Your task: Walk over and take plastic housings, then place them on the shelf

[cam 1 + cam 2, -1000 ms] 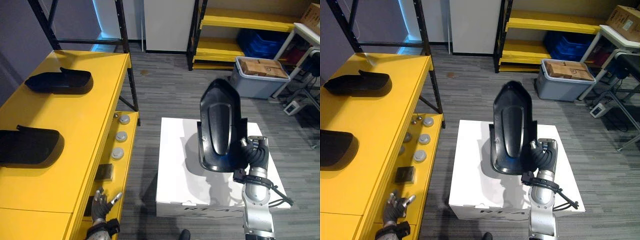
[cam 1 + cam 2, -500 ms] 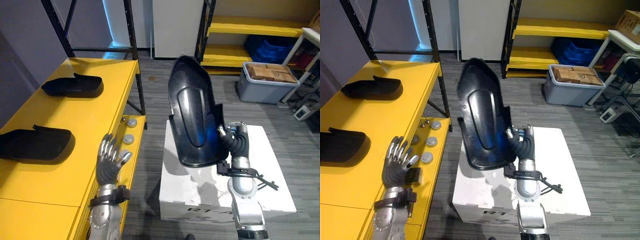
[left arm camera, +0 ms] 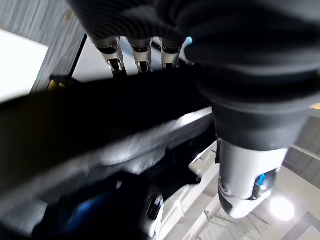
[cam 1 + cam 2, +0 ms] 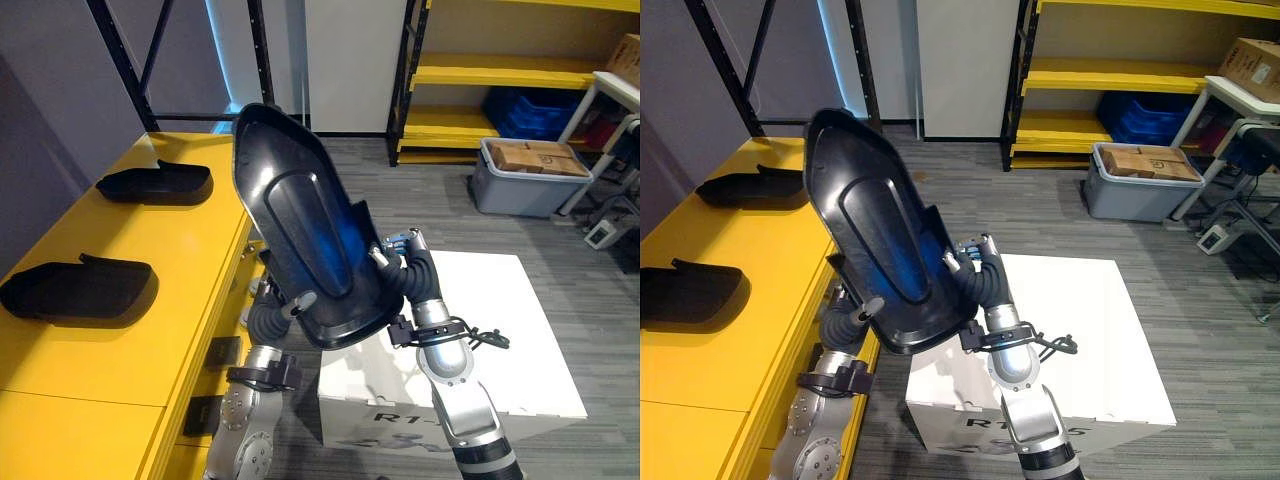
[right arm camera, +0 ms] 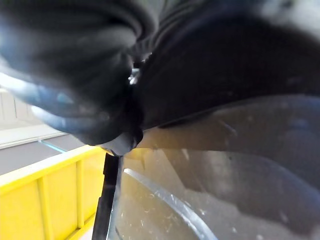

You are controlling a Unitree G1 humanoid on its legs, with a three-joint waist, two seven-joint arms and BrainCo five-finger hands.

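A large glossy black plastic housing (image 4: pixel 300 235) hangs tilted in the air between the yellow shelf (image 4: pixel 150 330) and the white box (image 4: pixel 505 330). My right hand (image 4: pixel 412 278) is shut on its right edge, fingers curled round the rim. My left hand (image 4: pixel 268 322) is still open round its lower left edge from behind, with the thumb over the rim. In the left wrist view the fingers (image 3: pixel 114 50) lie along one side of the housing (image 3: pixel 90 125) and the thumb on the other. Two more black housings (image 4: pixel 155 183) (image 4: pixel 80 290) lie on the yellow shelf top.
Black rack uprights (image 4: pixel 125 55) stand at the shelf's far end. A grey bin with a cardboard box (image 4: pixel 528 170) and blue crates (image 4: pixel 515 110) sit by a yellow rack (image 4: pixel 500 72) at the back right. Small dark blocks (image 4: pixel 222 352) rest on the shelf's lower ledge.
The housing has swung up and to the left, over the yellow shelf's edge. My left hand rose and came to its lower edge, still open. The camera has shifted too.
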